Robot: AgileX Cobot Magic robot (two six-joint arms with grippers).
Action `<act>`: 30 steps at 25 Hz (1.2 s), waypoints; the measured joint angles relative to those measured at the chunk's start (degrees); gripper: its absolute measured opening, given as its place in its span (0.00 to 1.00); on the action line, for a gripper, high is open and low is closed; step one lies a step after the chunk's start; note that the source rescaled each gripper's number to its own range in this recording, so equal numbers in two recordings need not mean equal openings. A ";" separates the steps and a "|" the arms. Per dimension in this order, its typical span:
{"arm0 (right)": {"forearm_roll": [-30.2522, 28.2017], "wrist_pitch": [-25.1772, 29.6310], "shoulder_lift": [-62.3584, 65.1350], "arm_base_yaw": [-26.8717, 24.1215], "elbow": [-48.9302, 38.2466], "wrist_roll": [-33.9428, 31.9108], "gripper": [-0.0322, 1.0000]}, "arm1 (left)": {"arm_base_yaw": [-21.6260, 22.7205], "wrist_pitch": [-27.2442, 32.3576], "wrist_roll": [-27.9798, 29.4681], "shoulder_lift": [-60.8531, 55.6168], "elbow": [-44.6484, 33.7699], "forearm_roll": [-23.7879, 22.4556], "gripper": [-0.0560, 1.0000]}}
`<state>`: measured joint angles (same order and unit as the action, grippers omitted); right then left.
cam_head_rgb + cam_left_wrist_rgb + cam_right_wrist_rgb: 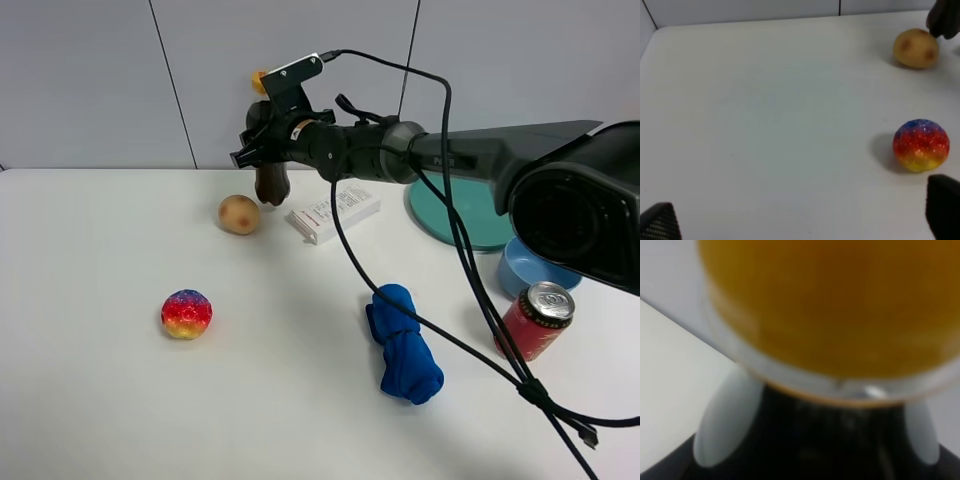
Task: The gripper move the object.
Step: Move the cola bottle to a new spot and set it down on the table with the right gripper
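The cola bottle (271,184) stands tall at the back of the table, its yellow cap (259,82) above the jaws and its dark lower body below them. My right gripper (262,135) reaches across from the right and is shut on the bottle's middle. I cannot tell whether the base touches the table. The right wrist view is filled by the blurred yellow cap (830,305) with dark cola under it. The bottle's dark base also shows in the left wrist view (945,19). My left gripper (802,220) is open and empty above bare table.
A potato (239,214) lies just left of the bottle, a white box (334,211) just right. A rainbow ball (186,314) lies front left, a blue cloth (403,343) in front. A teal plate (460,215), blue bowl (530,268) and red can (536,320) are at right.
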<state>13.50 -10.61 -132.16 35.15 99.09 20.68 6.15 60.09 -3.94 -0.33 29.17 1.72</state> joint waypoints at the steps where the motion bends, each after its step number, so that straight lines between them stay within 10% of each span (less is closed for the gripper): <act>1: 0.00 -0.15 -0.20 0.00 0.08 0.00 0.03 | 0.00 0.00 0.00 0.00 0.00 0.00 1.00; 30: 2.23 -3.92 -3.28 -2.78 0.62 -2.79 0.03 | 0.00 0.00 0.00 0.00 0.00 0.00 1.00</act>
<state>15.73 -14.52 -135.45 32.37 99.70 17.89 6.15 60.09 -3.94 -0.33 29.17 1.72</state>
